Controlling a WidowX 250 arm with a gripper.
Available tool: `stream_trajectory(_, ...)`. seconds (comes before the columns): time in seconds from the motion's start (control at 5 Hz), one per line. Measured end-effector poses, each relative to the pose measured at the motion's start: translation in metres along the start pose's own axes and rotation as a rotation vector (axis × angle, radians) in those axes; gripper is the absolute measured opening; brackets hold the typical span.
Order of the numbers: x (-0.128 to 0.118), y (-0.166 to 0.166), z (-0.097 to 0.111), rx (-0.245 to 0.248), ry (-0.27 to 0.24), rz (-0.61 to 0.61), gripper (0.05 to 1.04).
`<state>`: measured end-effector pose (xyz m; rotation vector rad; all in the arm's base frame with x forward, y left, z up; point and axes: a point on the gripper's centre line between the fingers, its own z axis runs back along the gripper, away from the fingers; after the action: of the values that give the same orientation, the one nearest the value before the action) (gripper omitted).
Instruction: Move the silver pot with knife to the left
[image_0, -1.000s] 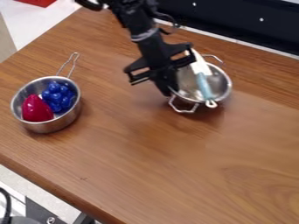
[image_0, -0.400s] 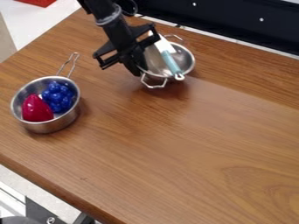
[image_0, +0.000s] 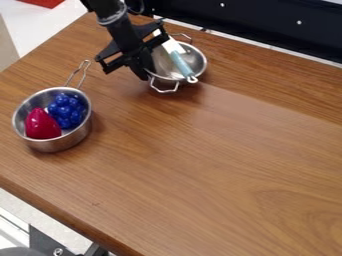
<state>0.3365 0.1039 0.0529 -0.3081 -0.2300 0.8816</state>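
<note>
Because knife (image_0: 180, 63) lies loose across silver pot (image_0: 195, 59), level carrying seems wise; jaws, closed on pot's left rim, apparently take both together. Pot is near back edge of counter (image_0: 234, 150), right of steel pan (image_0: 59, 145).

There are two metal vessels: one silver pot (image_0: 194, 59) with two wire handles (image_0: 166, 91) and one silver pan (image_0: 57, 145) with one long wire handle (image_0: 79, 75). There is one knife (image_0: 179, 62), one red rounded piece (image_0: 41, 126), one blue cluster (image_0: 65, 110), one black arm (image_0: 117, 24) with one gripper (image_0: 143, 73), and one wooden table (image_0: 200, 175).
</note>
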Motion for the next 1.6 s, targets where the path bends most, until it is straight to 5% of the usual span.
stream_trajectory(0.6, 0.004, 0.006, 0.001, 0.087, 0.041, 0.011, 0.08)
stream_trajectory(0.8, 0.002, 0.009, -0.001, 0.128, 0.051, 0.016, 0.218)
stream_trajectory(1.4, -0.007, 0.016, -0.002, 0.192, 0.087, 0.004, 0.968)
stream_trajectory(1.6, -0.017, 0.021, 0.008, 0.274, 0.124, 0.0, 0.997)
